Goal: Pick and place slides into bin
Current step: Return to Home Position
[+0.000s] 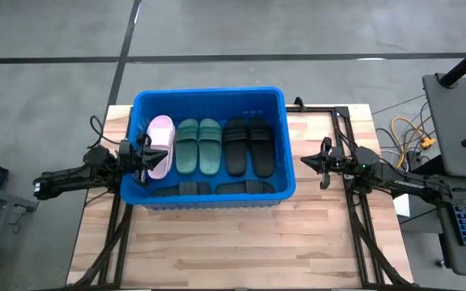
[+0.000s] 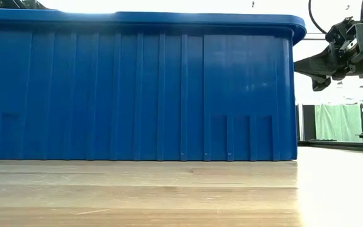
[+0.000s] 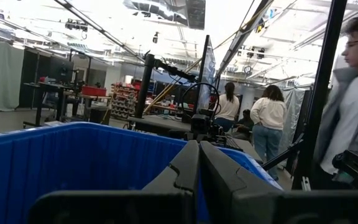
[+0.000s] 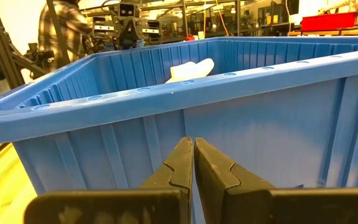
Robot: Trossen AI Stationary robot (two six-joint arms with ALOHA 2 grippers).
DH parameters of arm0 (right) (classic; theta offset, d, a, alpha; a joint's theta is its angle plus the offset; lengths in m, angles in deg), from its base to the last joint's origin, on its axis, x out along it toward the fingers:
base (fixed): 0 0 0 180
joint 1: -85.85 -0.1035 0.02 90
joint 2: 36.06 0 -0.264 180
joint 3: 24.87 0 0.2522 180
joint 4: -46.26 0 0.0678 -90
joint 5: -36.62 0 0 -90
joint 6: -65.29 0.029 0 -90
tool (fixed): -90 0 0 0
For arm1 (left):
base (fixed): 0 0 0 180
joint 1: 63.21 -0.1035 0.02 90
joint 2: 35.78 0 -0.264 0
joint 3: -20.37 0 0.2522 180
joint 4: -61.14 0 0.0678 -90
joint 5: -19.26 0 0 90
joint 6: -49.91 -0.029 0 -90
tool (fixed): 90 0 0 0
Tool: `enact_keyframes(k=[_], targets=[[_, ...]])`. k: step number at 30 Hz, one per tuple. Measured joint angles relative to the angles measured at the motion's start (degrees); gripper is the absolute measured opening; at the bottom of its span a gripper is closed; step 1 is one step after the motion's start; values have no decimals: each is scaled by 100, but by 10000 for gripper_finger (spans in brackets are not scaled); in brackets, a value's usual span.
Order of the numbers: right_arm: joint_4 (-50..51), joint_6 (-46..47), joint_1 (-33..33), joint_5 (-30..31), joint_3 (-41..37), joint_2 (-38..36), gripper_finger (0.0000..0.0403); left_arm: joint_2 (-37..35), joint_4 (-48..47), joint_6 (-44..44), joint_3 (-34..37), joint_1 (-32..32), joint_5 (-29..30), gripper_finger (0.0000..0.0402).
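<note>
The large rectangular bright blue plastic bin with ribbed walls is standing at the back of the pale wooden surface, left of its middle. All the slides that are showing are lying inside it. A pale pink foam slide is lying nearest to the bin's left wall. Two dark green foam slides are lying side by side next to it, and two black foam slides are lying beside the green ones, toward the right wall. More black slides are lying in the shadow along the near wall; I cannot count them surely.

The left gripper is hanging over the bin's left rim, above the edge of the pink slide, and its fingers are pressing together with nothing between them. The right gripper is hanging just outside the bin's right wall, apart from it and above the surface. It is pointing at the wall, and its fingers are also closed on nothing.

In the room beyond the surface, several people are standing, as the left wrist view is showing.
</note>
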Motion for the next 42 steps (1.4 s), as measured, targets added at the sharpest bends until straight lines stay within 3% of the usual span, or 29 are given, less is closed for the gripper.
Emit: enact_keyframes(k=[42], targets=[[0,0,0,1,0,0,9,2,-1,0,0,0,-1,0]])
